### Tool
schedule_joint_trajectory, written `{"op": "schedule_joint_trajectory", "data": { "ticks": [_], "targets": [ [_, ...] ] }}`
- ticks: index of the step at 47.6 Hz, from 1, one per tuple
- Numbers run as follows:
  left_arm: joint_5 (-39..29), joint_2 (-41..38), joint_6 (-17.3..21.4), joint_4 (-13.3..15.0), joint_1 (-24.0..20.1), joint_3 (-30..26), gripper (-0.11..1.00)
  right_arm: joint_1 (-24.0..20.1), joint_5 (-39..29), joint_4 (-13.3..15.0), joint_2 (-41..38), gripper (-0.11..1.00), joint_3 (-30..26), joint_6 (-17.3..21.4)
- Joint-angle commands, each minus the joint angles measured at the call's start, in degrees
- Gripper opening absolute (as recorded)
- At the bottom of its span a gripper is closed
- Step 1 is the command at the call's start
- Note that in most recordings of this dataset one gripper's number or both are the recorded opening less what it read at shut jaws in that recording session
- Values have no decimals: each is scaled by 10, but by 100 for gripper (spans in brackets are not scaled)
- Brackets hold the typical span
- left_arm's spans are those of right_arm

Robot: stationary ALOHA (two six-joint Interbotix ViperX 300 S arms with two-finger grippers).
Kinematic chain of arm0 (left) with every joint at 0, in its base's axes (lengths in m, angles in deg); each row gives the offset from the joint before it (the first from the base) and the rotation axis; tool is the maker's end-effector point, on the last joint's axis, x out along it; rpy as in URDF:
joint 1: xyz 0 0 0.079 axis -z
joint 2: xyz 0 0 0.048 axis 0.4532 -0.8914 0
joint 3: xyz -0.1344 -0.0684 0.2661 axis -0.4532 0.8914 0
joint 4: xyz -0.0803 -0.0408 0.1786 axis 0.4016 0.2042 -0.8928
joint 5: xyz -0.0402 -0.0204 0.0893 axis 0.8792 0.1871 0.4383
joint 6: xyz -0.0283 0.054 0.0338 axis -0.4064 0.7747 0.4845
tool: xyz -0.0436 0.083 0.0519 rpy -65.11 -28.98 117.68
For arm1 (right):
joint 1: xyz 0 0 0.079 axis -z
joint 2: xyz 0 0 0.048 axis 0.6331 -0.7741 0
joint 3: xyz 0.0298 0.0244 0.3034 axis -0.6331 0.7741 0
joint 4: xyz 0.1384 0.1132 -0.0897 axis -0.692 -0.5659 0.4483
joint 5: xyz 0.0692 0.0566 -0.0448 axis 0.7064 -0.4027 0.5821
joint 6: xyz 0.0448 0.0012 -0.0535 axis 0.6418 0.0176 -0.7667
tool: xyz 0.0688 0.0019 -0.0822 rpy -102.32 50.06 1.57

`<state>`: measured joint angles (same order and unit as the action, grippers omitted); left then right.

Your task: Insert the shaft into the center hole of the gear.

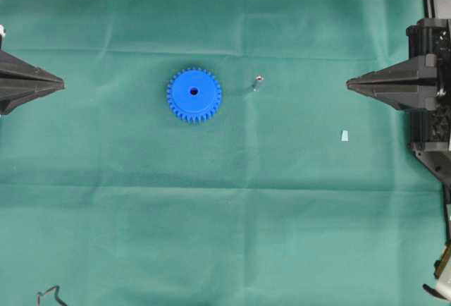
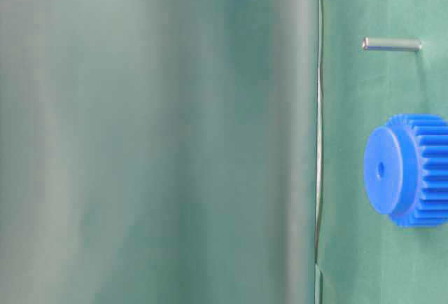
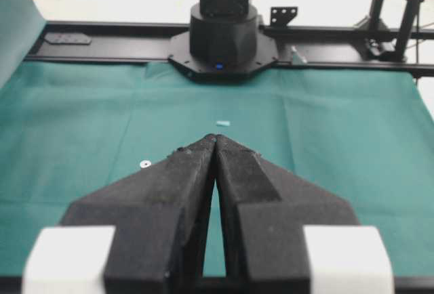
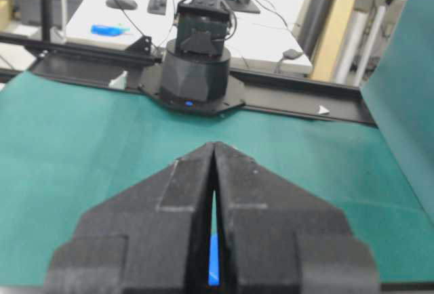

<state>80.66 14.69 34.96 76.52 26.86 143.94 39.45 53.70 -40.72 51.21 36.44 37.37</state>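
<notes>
The blue gear (image 1: 194, 94) lies flat on the green cloth, left of centre, its center hole (image 1: 194, 92) facing up. The silvery shaft (image 1: 258, 80) stands upright a short way to its right, apart from it. The table-level view shows the gear (image 2: 413, 171), its hole (image 2: 380, 169) and the shaft (image 2: 392, 44). My left gripper (image 1: 60, 82) is shut and empty at the left edge. My right gripper (image 1: 350, 84) is shut and empty at the right. In the right wrist view a sliver of the gear (image 4: 213, 260) shows between the fingers (image 4: 183, 192). In the left wrist view the fingers (image 3: 237, 172) hide the gear.
A small pale bluish scrap (image 1: 344, 135) lies on the cloth below my right gripper and shows in the left wrist view (image 3: 222, 123). A dark cable end (image 1: 49, 295) lies at the bottom left. The green cloth (image 1: 225, 214) covers the whole table.
</notes>
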Motion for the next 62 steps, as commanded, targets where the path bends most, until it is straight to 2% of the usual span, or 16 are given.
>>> {"op": "schedule_joint_trajectory", "data": {
  "ticks": [1, 17, 36, 42, 49, 53, 55, 62],
  "targets": [
    [-6, -4, -6, -7, 1, -24, 0, -1, 0, 2, -2, 2, -6, -6],
    [-23, -2, -6, -9, 1, -32, 0, 8, -69, 0, -12, 2, -38, 1],
    [-29, -2, -6, -8, 1, -32, 0, 65, -79, -1, -115, 4, -85, 3],
    [-35, -2, -7, -8, 1, -32, 0, 76, -79, -1, -168, 26, -96, 4],
    [-36, -2, -7, -9, 2, -33, 0, 81, -80, -4, -234, 70, -110, 6],
    [-36, -3, -7, -9, 1, -32, 0, 84, -81, -4, -270, 90, -119, 6],
    [-36, -4, -7, -8, 1, -32, 0, 88, -81, -4, -294, 92, -125, 6],
    [-37, -5, -7, -8, 1, -32, 0, 105, -78, -4, -359, 86, -136, 6]
  ]
}}
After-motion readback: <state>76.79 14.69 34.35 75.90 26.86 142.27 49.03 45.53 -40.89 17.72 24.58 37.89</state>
